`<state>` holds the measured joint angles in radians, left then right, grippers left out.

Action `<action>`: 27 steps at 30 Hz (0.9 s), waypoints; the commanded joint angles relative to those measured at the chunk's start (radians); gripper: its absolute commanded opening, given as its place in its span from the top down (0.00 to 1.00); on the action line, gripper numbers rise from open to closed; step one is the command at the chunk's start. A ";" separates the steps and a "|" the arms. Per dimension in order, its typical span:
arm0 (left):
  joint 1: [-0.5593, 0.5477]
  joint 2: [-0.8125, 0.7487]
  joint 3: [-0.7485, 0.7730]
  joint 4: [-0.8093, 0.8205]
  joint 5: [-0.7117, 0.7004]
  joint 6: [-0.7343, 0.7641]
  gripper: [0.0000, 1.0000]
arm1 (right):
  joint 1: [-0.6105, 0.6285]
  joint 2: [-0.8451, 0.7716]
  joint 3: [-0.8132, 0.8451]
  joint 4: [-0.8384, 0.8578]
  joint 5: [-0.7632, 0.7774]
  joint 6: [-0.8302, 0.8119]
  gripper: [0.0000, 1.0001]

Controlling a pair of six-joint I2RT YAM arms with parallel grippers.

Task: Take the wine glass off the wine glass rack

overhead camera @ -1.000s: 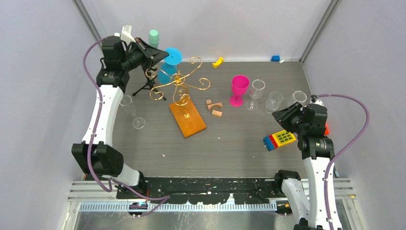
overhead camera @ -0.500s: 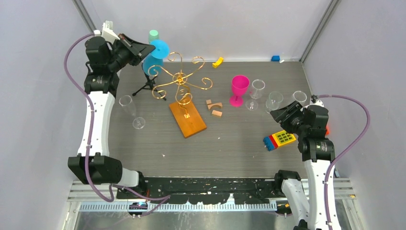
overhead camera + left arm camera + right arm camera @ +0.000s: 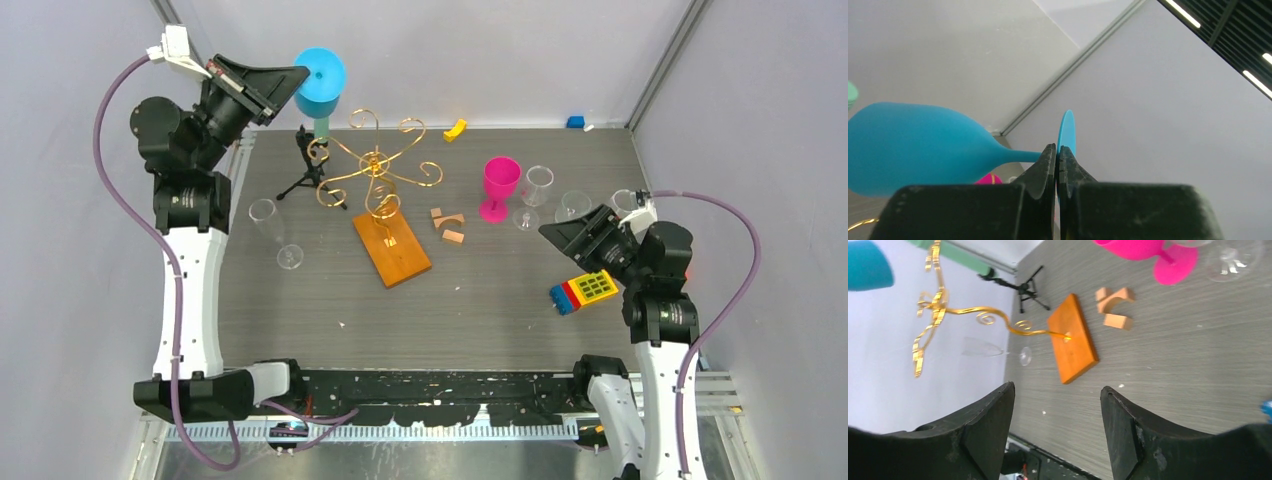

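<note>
The left end effector (image 3: 1058,156) is clenched on the thin stem of the blue glass (image 3: 913,150), close to its foot. In the top view this glass (image 3: 320,80) is high in the upper left of the frame. It is in the air, beside the top curls of the rack (image 3: 375,175) and apart from them as far as I can tell. No glass shows on the gold arms of the rack, so I judge that the main step is not done yet. What is left is probably to hang the glass on the rack. The right end effector (image 3: 1054,405) is released and holds nothing.

The glass is opaque and matte, with a round bowl and a flat foot. In the left wrist view it lies sideways, with the bowl at the left.
</note>
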<state>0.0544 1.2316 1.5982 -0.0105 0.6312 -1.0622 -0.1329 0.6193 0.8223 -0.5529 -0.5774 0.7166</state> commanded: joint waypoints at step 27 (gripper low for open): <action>-0.717 0.024 -0.357 0.634 -0.314 -0.635 1.00 | 0.009 -0.171 -0.232 1.061 -0.106 0.802 0.06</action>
<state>-0.6113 1.2575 1.2484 0.4927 0.3996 -1.6188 -0.1299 0.4305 0.6159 0.4252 -0.7097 1.4681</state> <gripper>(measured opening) 0.021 0.936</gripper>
